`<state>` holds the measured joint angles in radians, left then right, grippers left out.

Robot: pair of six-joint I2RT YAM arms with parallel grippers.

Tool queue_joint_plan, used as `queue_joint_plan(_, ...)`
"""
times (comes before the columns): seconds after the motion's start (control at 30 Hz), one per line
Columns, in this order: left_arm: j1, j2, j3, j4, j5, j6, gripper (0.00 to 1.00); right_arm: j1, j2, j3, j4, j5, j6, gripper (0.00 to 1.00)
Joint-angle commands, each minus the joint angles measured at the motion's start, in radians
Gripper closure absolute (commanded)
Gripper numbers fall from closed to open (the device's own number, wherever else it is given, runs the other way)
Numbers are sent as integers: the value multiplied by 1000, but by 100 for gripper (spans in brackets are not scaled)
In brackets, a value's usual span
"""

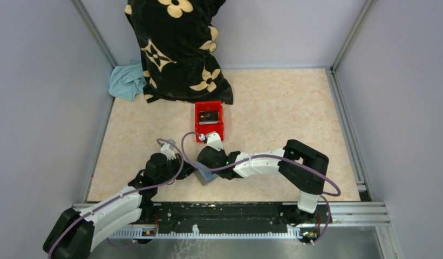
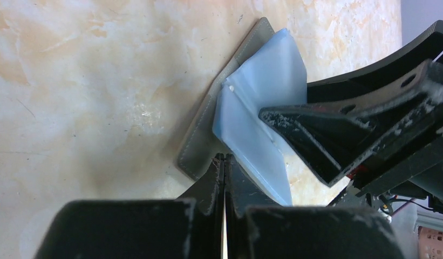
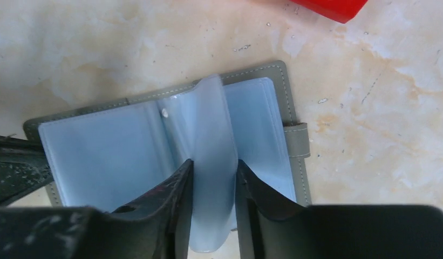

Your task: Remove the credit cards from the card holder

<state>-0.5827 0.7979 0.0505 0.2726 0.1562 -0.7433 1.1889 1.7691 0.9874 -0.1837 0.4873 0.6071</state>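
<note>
The card holder (image 1: 208,177) lies open on the table, grey cover (image 2: 200,145) down and blue-grey sleeves (image 3: 100,156) up. My left gripper (image 2: 224,162) is shut, its tips pressed on the holder's near corner with nothing between them. My right gripper (image 3: 213,172) reaches in from the other side. Its jaws stand apart on either side of one raised, bowed sleeve leaf (image 3: 211,124), and both fingers touch it. No card shows in the visible sleeves. Credit cards (image 1: 209,116), dark and silver-grey, lie in the red bin (image 1: 199,123).
The red bin stands just beyond the holder, with its corner (image 3: 329,6) in the right wrist view. A black flowered cushion (image 1: 176,48) and a light blue cloth (image 1: 127,81) sit at the back left. The two arms meet close together over the holder.
</note>
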Motion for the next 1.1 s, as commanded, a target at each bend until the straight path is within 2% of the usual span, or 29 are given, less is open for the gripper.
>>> queue_joint_plan(0.0, -4, -22, -15, -14, -16, 7, 100, 3, 49, -4, -69, -10, 27, 76)
queue_joint_plan(0.13, -4, -25, -19, -13, -20, 6, 100, 3, 33, -13, -64, -10, 33, 92)
queue_joint_plan(0.2, -4, -22, -18, -10, -19, 6, 100, 4, 19, -14, -58, -8, 34, 96)
queue_joint_plan(0.23, -3, -19, -17, -10, -17, 7, 100, 3, 10, -14, -53, -5, 33, 92)
queue_joint_plan(0.27, -4, -19, -16, -10, -16, 8, 100, 3, -6, -12, -50, -2, 33, 83)
queue_joint_plan(0.33, -4, -18, -15, -12, -15, 10, 100, 4, -40, -17, -34, 6, 31, 53)
queue_joint_plan(0.37, -4, -20, -15, -10, -15, 13, 100, 3, -62, -23, -19, 8, 26, 42)
queue_joint_plan(0.43, -5, -20, -15, -10, -14, 15, 98, 3, -106, -41, 11, 14, 20, 28)
queue_joint_plan(0.53, -4, -34, -13, -14, -14, 14, 79, 3, -213, -69, 38, 37, 8, 22)
queue_joint_plan(0.63, -3, -71, -2, -52, -31, 14, 46, -19, -281, -106, 43, 43, 6, 21)
queue_joint_plan(0.67, -3, -88, 6, -73, -43, 15, 38, -35, -302, -126, 48, 34, 12, 21)
queue_joint_plan(0.77, -3, -146, 38, -144, -64, 19, 20, -83, -372, -205, 75, 24, 18, 21)
queue_joint_plan(0.87, -3, -208, 69, -193, -84, 24, 13, -143, -429, -276, 93, 8, 27, 23)
queue_joint_plan(1.07, -3, -290, 118, -255, -114, 34, 11, -266, -525, -396, 146, -87, 45, 24)
